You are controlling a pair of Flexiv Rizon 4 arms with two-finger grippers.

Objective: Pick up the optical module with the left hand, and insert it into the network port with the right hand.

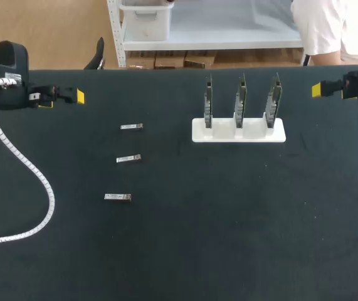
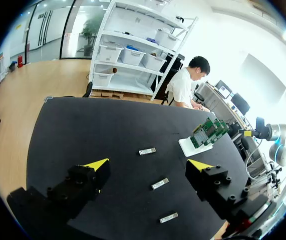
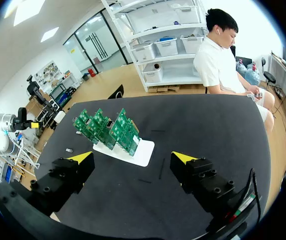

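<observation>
Three small silver optical modules lie in a column left of centre: the far module (image 1: pixel 131 126), the middle module (image 1: pixel 128 158) and the near module (image 1: pixel 117 197). In the left wrist view they are the far module (image 2: pixel 147 151), the middle module (image 2: pixel 160 183) and the near module (image 2: pixel 169 217). A white holder (image 1: pixel 238 135) carries three upright green port boards (image 1: pixel 239 100). My left gripper (image 1: pixel 78 96) hovers open at the far left edge, well away from the modules, with nothing between its fingers (image 2: pixel 148 165). My right gripper (image 1: pixel 317 89) is open at the far right edge, and the boards (image 3: pixel 107 127) lie ahead of it (image 3: pixel 132 159).
A white ribbed cable (image 1: pixel 25 166) from my left arm trails across the table's left side down to the near left edge. The black tabletop (image 1: pixel 241 219) spreads in front of the holder and to the right of the modules.
</observation>
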